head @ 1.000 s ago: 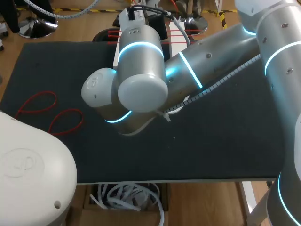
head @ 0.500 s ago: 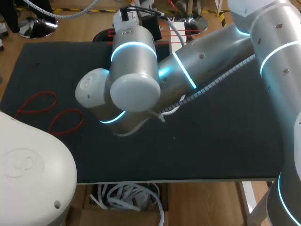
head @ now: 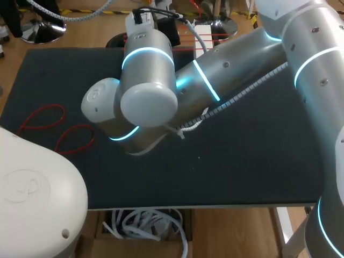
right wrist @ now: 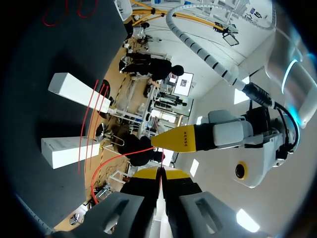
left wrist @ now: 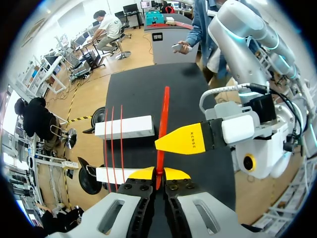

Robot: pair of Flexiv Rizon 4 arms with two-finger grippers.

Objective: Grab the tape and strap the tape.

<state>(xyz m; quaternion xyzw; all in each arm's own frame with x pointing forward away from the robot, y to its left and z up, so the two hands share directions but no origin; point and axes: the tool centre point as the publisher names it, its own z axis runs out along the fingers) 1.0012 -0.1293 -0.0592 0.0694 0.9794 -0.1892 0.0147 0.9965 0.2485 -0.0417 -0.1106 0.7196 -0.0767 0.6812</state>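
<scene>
A red strap (left wrist: 163, 124) runs straight ahead from my left gripper (left wrist: 159, 174), which is shut on its near end. My right gripper's yellow fingertip (left wrist: 184, 141) touches the same strap from the side. In the right wrist view my right gripper (right wrist: 159, 173) is shut on a thin red strap (right wrist: 106, 166) that curves away beside it, and my left gripper's yellow fingertip (right wrist: 179, 139) lies just ahead. In the head view my right arm (head: 148, 88) reaches across the middle and hides both grippers.
Two white blocks (left wrist: 124, 127) (left wrist: 113, 174) stand at the mat's far edge with several red straps (left wrist: 113, 144) stretched across them. Two loose red strap loops (head: 42, 119) (head: 75, 138) lie on the dark mat (head: 252, 150) at the left. My left arm's white housing (head: 32, 193) fills the near left corner.
In the head view my right arm's wrist has shifted a little to the left. Both grippers stay shut.
</scene>
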